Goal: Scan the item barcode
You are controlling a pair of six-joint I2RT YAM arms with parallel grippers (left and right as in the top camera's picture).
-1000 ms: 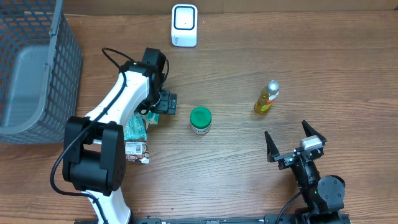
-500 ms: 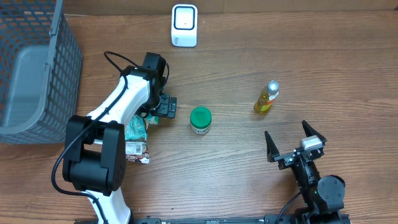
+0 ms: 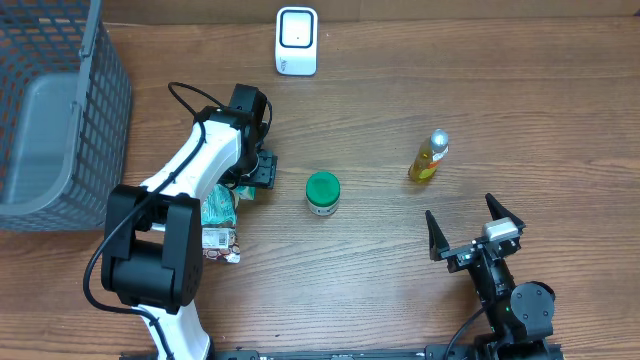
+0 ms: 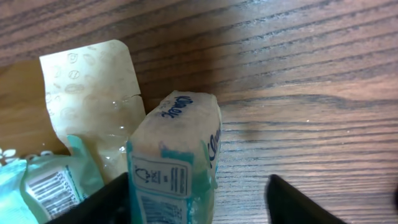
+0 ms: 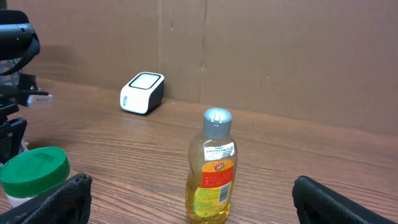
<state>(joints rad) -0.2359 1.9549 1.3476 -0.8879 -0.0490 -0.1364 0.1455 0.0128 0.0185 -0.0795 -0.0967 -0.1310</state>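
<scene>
Jaws of the left gripper stand parted around a white-and-teal tissue pack, released rather than clenched: one dark finger sits right against the pack's printed side, while the other finger stands apart from it with bare wood between. The pack stands on end on the worktop, its label panel facing the wrist camera. Just beside it lie a tan, patterned wrapper and a teal packet that shows a barcode label. From overhead, this cluster lies at the left-centre of the worktop under the white left arm, and another small printed packet lies just below it. A green-lidded jar stands near the gripper, toward the middle. The white barcode scanner sits at the far edge, well apart from the tissue pack. A grey wire basket fills the far left corner. Across the worktop, a yellow bottle with a silver cap stands upright. Near it the right gripper rests at the near edge, its jaws spread wide and holding nothing.
</scene>
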